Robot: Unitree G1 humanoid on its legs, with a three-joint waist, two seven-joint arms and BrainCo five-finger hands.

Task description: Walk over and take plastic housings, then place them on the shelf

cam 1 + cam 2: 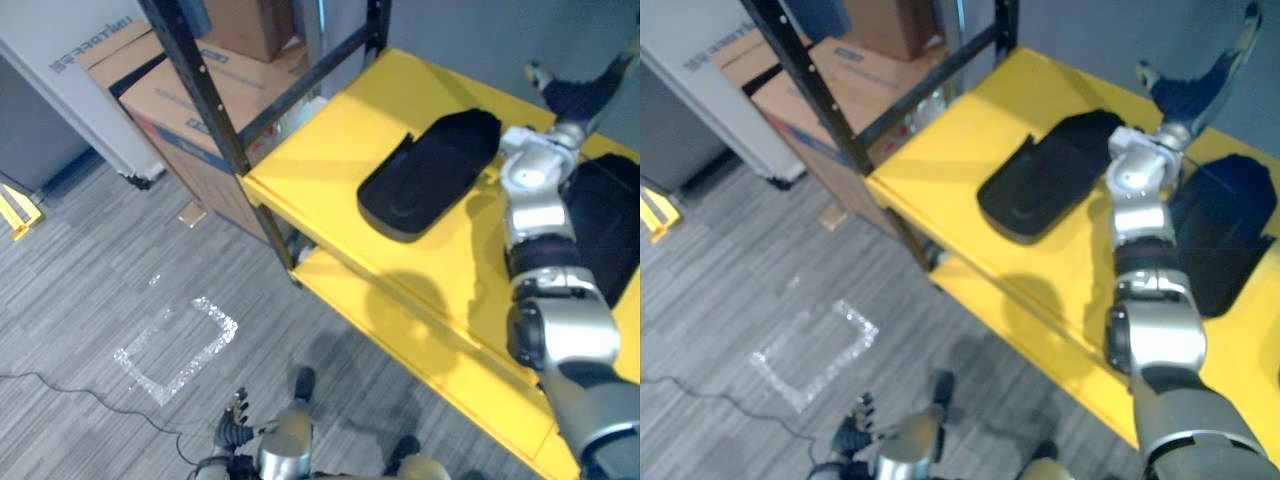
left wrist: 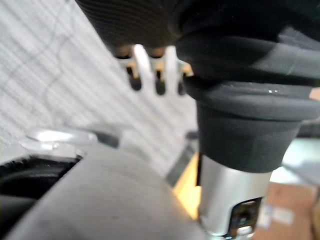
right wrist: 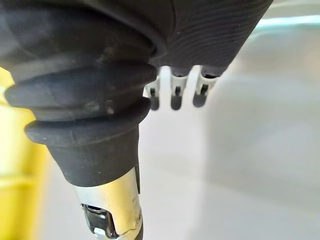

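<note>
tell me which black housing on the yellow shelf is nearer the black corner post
The left housing, in full view toward the post end of the shelf. The other housing lies further right, partly behind the right arm.

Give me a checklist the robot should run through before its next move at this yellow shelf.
1. Left housing lies flat on the yellow shelf: ok.
2. Right housing is on the same shelf, beside the right arm: ok.
3. Right hand is empty, with its fingers straight, raised above the shelf: ok.
4. Left hand is empty and hangs low over the floor: ok.
5. Bare shelf space at the near corner: ok.
6. More housings left to fetch: cannot tell.
</note>
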